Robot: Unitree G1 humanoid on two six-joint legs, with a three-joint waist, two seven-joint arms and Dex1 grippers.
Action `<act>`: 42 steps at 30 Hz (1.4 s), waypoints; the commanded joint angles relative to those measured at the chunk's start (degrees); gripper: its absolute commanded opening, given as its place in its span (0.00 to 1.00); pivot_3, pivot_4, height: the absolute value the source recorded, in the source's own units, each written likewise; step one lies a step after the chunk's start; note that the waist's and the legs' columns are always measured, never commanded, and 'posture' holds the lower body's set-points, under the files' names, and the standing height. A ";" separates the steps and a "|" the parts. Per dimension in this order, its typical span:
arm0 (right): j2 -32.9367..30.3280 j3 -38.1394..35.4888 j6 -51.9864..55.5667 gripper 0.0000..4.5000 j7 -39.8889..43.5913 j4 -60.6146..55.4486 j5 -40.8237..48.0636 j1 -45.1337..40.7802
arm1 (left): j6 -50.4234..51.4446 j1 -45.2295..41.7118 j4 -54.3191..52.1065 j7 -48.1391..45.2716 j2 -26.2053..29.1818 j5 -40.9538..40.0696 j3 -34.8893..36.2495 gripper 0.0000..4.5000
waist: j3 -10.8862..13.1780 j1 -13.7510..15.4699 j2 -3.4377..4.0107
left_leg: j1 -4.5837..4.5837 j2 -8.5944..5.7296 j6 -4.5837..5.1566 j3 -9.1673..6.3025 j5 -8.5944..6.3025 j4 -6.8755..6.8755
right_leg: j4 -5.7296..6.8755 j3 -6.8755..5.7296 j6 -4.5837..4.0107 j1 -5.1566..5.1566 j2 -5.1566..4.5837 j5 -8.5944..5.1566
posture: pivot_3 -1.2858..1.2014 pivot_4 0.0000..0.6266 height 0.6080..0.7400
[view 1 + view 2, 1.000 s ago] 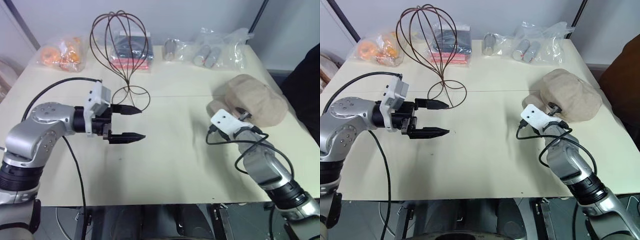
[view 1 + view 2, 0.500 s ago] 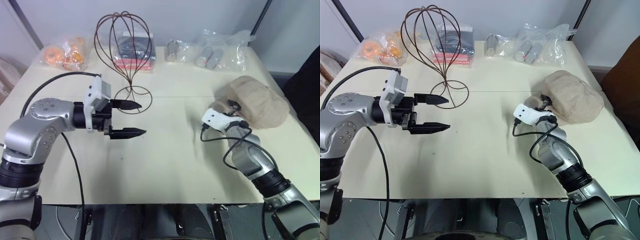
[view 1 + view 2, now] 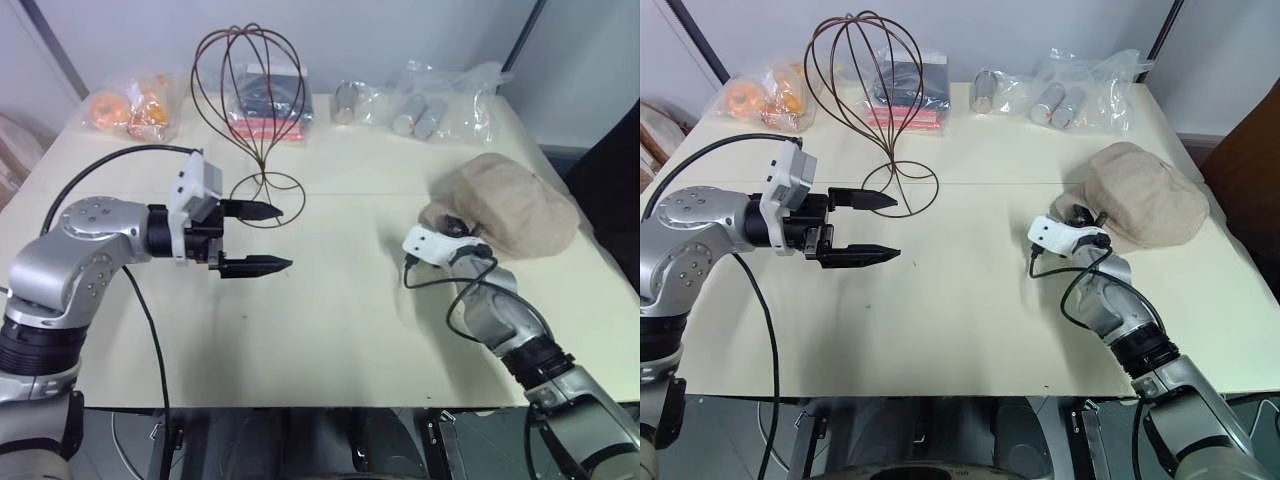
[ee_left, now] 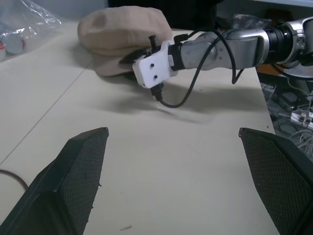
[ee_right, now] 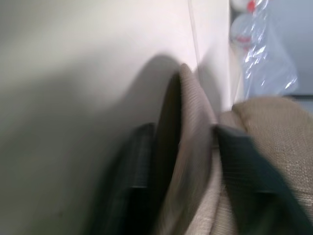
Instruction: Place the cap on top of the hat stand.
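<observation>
Two black fingers of your right gripper [image 5: 183, 181] are pinched on the brim of the cap [image 3: 510, 203], fabric squeezed between them, crown resting on the table [image 3: 330, 320] just beyond. Your left gripper [image 3: 262, 238] hovers with jaws apart, hat stand [image 3: 255, 110] just beside its fingertips.

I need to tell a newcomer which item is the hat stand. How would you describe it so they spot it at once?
Look at the pale table, toward its far edge left of centre. There the hat stand rises in front of bagged goods: a dark-brown wire balloon cage on a thin stem with a ring base, the only tall see-through thing there.
</observation>
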 commanded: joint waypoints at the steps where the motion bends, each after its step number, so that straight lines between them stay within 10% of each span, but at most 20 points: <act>1: 0.23 -1.44 0.28 0.01 1.26 2.26 0.07 1.24 | -0.16 -1.27 -1.43 0.05 0.09 -1.12 1.76 1.00 | -0.03 -0.10 -0.05 | 0.01 0.01 0.00 -0.01 0.00 -0.01 | 0.00 -0.01 0.00 0.00 0.02 0.00 | 0.52 0.24 1.00; 17: -9.59 -12.65 -14.46 0.01 5.20 -15.15 1.78 -13.34 | 6.50 1.89 -4.99 11.38 1.52 -11.79 18.74 1.00 | 0.19 -1.51 0.26 | -0.11 0.08 0.00 -0.04 0.00 -0.15 | 0.12 0.08 0.06 -0.40 0.02 0.03 | 0.52 0.24 1.00; 30: 16.07 -3.77 -42.90 0.01 4.54 7.55 11.12 -48.72 | 8.04 15.42 -1.35 17.12 8.11 -13.19 42.18 1.00 | 0.19 -3.16 0.21 | -0.11 0.15 -0.10 -0.06 0.05 -0.42 | 0.13 0.10 0.04 -0.55 -0.01 0.02 | 0.52 0.24 1.00; 42: 22.85 6.38 -53.35 0.01 5.75 8.02 2.76 -44.32 | 8.44 22.35 -4.42 18.53 9.23 -14.45 47.04 1.00 | 0.16 -1.83 0.11 | -0.18 0.11 -0.22 -0.13 0.10 -0.43 | 0.12 0.05 0.02 -0.60 -0.13 0.03 | 0.52 0.24 1.00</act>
